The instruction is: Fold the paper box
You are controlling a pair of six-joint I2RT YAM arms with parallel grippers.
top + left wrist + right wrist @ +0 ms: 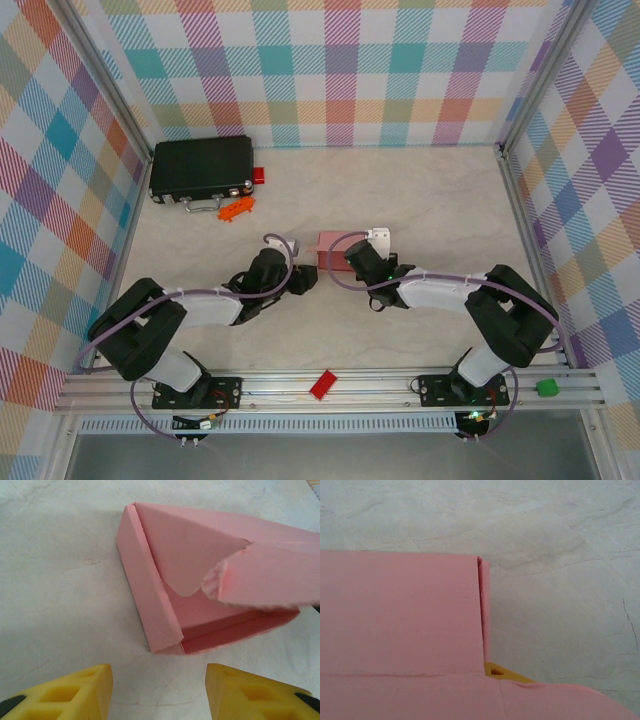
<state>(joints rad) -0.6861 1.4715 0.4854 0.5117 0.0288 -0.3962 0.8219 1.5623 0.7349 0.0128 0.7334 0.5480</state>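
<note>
Left claw (159,682) wide, empty, just short of box (165,580). Right claw (496,671) clamped on the box's other side. Box mid-table (55,575), near end open, flap (222,577) crumpled. Step, I'd say: closing the end. Next: flatten the flap, tuck it in.

**Site classification: robotics lab test cell**

The premises read as a laboratory robot cell, not a home or a shop. Evidence: a left arm (150,335) and a right arm (505,310) are bolted to an aluminium rail (280,388) at the near edge of a marbled table (430,195). Bare aluminium posts (530,235) frame the enclosure. The walls (340,70) are flat panels printed in bright plaid, closing three sides. Purple cables (134,400) run exposed along both arms, and a small green light (471,413) glows below the right base.
</note>
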